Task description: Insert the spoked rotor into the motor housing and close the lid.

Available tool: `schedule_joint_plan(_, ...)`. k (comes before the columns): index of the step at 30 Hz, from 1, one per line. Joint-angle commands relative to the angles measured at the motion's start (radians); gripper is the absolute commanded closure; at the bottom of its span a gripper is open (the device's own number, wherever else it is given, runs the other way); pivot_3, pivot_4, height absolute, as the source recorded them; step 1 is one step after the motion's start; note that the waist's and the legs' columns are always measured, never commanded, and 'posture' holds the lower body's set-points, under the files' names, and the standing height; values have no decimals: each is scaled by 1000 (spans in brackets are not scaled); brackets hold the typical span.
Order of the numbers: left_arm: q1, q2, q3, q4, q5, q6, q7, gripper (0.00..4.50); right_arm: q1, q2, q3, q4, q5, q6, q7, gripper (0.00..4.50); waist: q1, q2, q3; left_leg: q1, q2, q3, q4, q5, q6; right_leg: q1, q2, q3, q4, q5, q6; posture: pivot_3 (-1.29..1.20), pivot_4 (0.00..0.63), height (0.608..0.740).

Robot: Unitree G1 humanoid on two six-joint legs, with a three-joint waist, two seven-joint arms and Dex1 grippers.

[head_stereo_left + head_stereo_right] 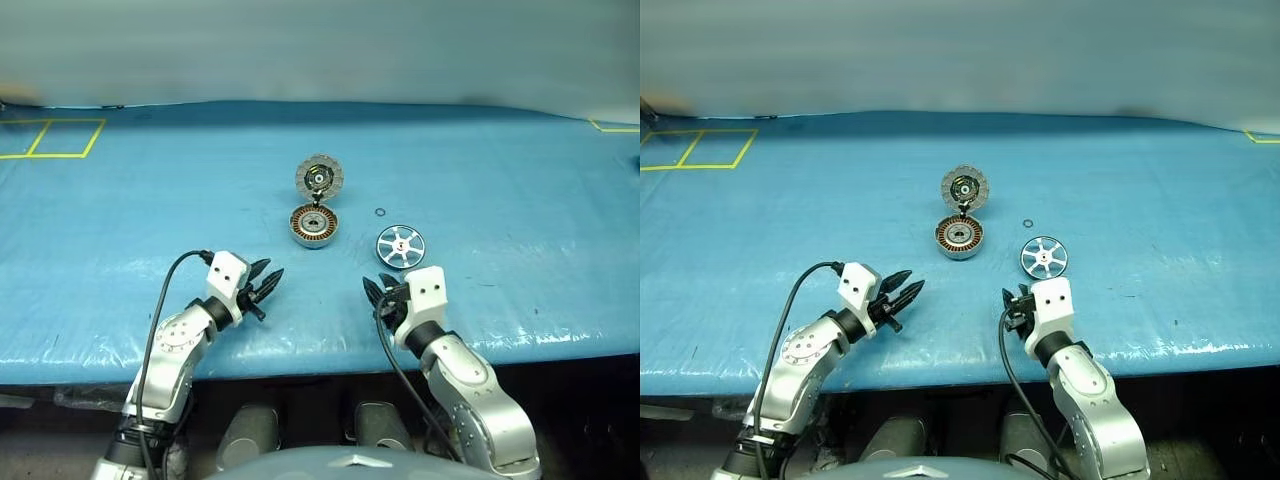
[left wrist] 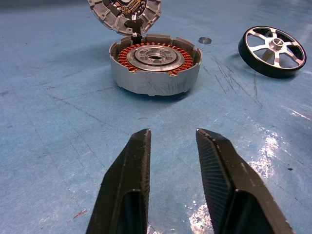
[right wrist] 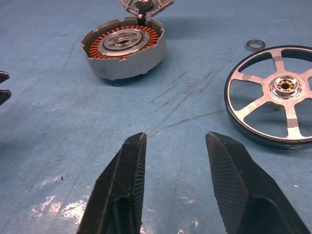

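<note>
The motor housing [image 1: 314,226], a grey cup with copper windings and a silver hub, sits mid-table. Its lid [image 1: 319,177] stands open behind it, ribbed inside facing me. The spoked rotor [image 1: 400,245] lies flat to the housing's right. My left gripper [image 1: 270,275] hovers open and empty just short of the housing, to its left. My right gripper [image 1: 374,291] is open and empty too, just in front of the rotor. In the left wrist view the housing [image 2: 155,63] is straight ahead of the fingers [image 2: 127,180]. In the right wrist view the rotor [image 3: 275,93] lies beside the fingers [image 3: 230,180].
A tiny black ring [image 1: 380,212] lies between the housing and the rotor, a little behind them. The blue table cover [image 1: 120,230] reaches to the front edge near my arms. Yellow tape squares [image 1: 50,138] mark the far left corner.
</note>
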Motion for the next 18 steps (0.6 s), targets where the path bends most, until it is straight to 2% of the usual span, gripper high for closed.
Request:
schedule_joint_plan(1, -16, 5, 11, -31, 2, -7, 3, 1686, -2, 1, -11, -31, 1, -21, -5, 1758, -1, 0, 0, 0, 0, 0, 0, 0, 0, 0, 0, 0, 0, 0, 0, 0, 150, 740)
schedule_joint_plan(6, -21, 8, 13, -29, 1, -4, 1, 5, 6, -1, -9, -33, -3, -23, -4, 59, 0, 0, 0, 0, 0, 0, 0, 0, 0, 0, 0, 0, 0, 0, 0, 0, 150, 740)
schedule_joint_plan(18, -15, 11, 11, -30, -3, 3, -7, 0, 10, -4, 13, -22, -55, -43, -21, 22, 0, 0, 0, 0, 0, 0, 0, 0, 0, 0, 0, 0, 0, 0, 0, 0, 150, 740)
